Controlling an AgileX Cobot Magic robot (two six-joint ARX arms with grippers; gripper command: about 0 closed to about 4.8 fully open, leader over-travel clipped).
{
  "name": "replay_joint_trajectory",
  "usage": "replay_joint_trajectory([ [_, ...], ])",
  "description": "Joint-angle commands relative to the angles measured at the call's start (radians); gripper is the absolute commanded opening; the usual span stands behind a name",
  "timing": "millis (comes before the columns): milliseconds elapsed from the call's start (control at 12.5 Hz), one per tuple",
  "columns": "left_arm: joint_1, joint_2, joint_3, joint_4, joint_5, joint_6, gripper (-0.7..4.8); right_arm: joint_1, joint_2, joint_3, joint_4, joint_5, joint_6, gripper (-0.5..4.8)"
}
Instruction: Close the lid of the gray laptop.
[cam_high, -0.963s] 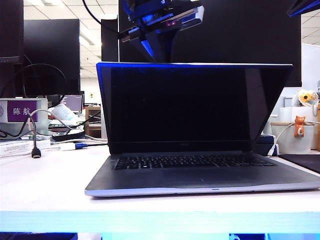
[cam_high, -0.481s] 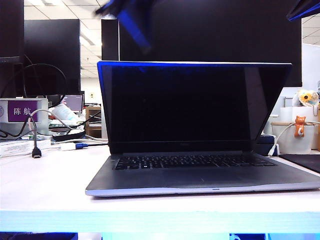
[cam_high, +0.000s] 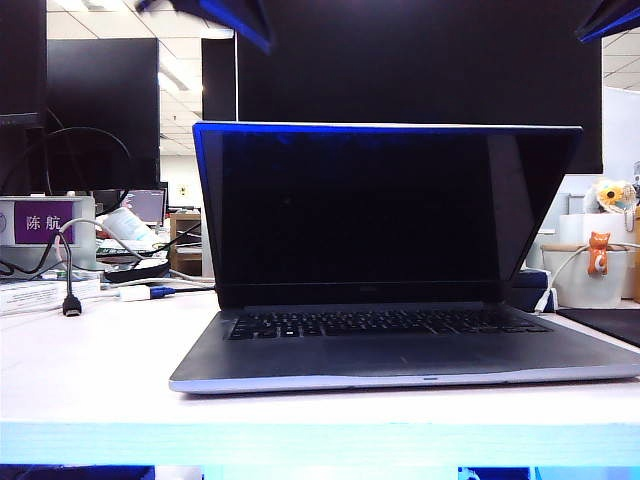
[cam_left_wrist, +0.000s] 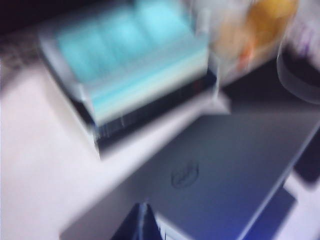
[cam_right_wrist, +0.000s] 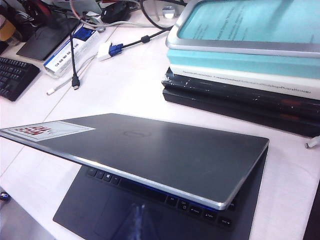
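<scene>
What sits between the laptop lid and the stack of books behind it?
In the right wrist view, only bare white table lies between the lid and the stack of books.

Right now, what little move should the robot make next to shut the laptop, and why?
Probably bring the left gripper back down onto the lid's top edge and press forward. The lid is tilted over the keyboard but not shut, and the gripper is above it, not touching.

Left wrist view motion-blurred, left gripper (cam_left_wrist: 142, 222) jaws unreadable, right gripper (cam_right_wrist: 137, 220) cropped
</scene>
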Motion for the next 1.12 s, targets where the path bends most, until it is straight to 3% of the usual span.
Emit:
replay_joint_trajectory([
  [80,-0.041,0.024,-0.092,0.065,-0.012,-0.037,-0.05,0.001,-0.004,0.003,0.019,-0.009,-0.003,-0.06],
  [642,-0.069,0.068,-0.095,-0.103,-0.04,-0.058,-0.05,0.001,-0.003,0.003,0.011,-0.009,-0.003,-0.06],
  [1123,-0.191,0.07,-0.17,-0.088,-0.113,-0.089,-0.05,0.002,-0.003,0.003,-0.003,-0.01,-0.003,-0.06],
])
